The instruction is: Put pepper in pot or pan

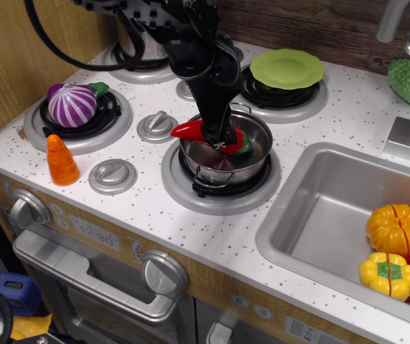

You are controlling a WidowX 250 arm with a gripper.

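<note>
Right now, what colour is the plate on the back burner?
Lime green: the round plate is a plain, unpatterned colour, seen clearly in the observation.image view.

Fingers (221,140) grip the pepper (191,130) inside the pot (251,159).

view: single | position: front, raised | facing: down onto stove (212,197)
</note>
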